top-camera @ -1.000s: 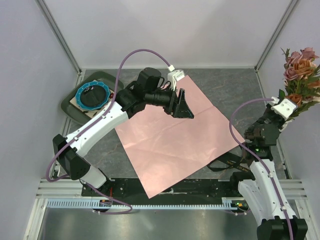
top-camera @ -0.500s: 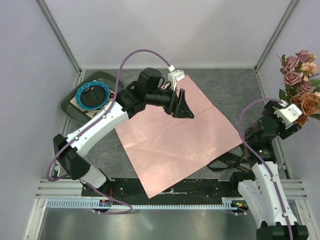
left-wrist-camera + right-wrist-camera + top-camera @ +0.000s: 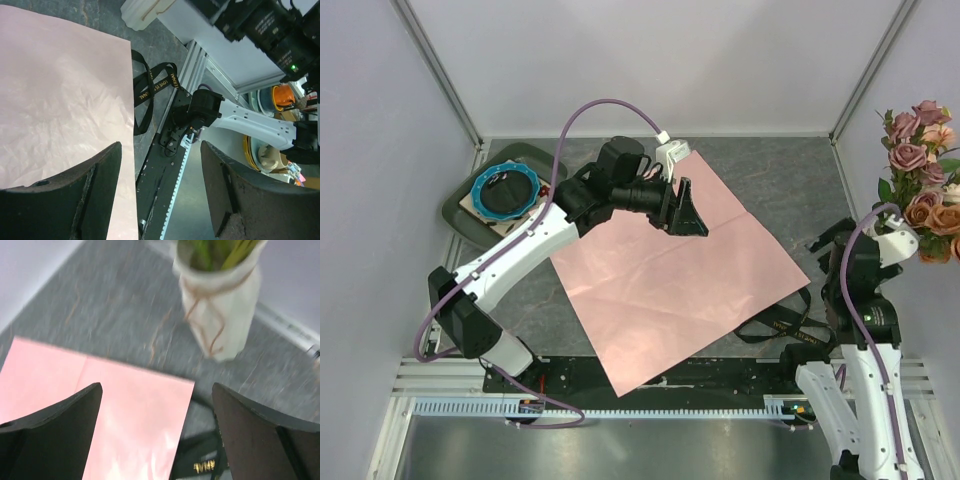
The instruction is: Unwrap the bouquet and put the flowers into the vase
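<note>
The flowers (image 3: 920, 180) stand in the vase (image 3: 222, 300), and my right gripper (image 3: 156, 390) is just in front of it. Its two fingers are spread wide with nothing between them. In the right wrist view, which is a bit blurry, I see the cream vase past the fingertips. It has a brown string round it and green stems sticking out of its top. That view cuts off the blooms.

The top view shows me the other half. There I see the pink, mauve and rust roses bunched at the right wall, beside my right arm, but I cannot see the vase there. The stems run up and down, with the blooms on top and the cut ends down in the vase. The vase stands upright on the grey table (image 3: 770, 170), just off a corner of the pink paper (image 3: 670, 270).

My left gripper (image 3: 160, 150) is far away from the flowers, over the far side of the paper. Its fingers are spread too and hold nothing. Its wrist view shows gold letters on the black ribbon (image 3: 150, 85), which lies at the near edge of the paper. The top view also shows the dark tray (image 3: 460, 205) with the blue ring in the far left corner
</note>
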{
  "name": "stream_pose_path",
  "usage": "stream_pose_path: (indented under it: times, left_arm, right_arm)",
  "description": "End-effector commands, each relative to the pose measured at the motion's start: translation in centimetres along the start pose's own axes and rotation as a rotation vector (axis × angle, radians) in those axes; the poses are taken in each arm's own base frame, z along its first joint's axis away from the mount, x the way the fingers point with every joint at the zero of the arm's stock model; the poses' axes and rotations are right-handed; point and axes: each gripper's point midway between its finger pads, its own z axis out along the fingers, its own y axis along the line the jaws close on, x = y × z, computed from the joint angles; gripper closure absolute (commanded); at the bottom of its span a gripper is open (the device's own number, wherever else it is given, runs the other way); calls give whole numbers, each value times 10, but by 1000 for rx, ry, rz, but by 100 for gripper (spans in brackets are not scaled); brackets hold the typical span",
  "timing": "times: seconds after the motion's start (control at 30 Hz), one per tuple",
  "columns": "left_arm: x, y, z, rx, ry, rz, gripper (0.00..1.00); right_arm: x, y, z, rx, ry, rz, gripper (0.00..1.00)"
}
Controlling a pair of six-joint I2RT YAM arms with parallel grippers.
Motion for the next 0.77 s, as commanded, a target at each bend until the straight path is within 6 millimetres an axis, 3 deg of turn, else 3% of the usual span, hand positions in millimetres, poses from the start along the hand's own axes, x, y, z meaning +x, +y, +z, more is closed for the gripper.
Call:
stream_pose_path:
  times: [0.0, 0.13, 0.23, 0.33, 0.37, 0.4, 0.47, 0.53, 0.6, 0.67, 0.73]
  left_arm:
    - [-4, 14, 4, -49, -11, 30, 28]
    - [-8, 20, 2, -88, -30, 48, 28]
    - [-13, 20, -1, -98, -75, 77, 28]
    - [-1, 20, -11, -97, -123, 82, 27]
    - [11, 32, -9, -123, -134, 70, 26]
    - [8, 24, -22, -126, -180, 73, 26]
    - [21, 35, -29, -172, -208, 55, 26]
    - [19, 24, -50, -182, -272, 61, 25]
    - [23, 30, -63, -236, -316, 54, 24]
    - [15, 22, -89, -278, -406, 74, 23]
    - [5, 11, -117, -311, -503, 93, 22]
  right_arm:
    - [71, 12, -26, -171, 315, 5, 2]
    - [96, 33, -40, -331, 465, -105, 2]
    - [104, 53, -47, -465, 523, -172, 2]
    - [88, 69, -53, -548, 483, -175, 2]
    - [83, 76, -56, -584, 468, -171, 2]
    - [77, 82, -59, -623, 445, -173, 2]
    - [61, 99, -69, -730, 384, -164, 2]
    - [54, 116, -75, -813, 354, -149, 2]
    - [60, 130, -80, -878, 399, -122, 2]
    - [70, 143, -74, -887, 466, -116, 2]
    - [66, 157, -80, -964, 458, -132, 2]
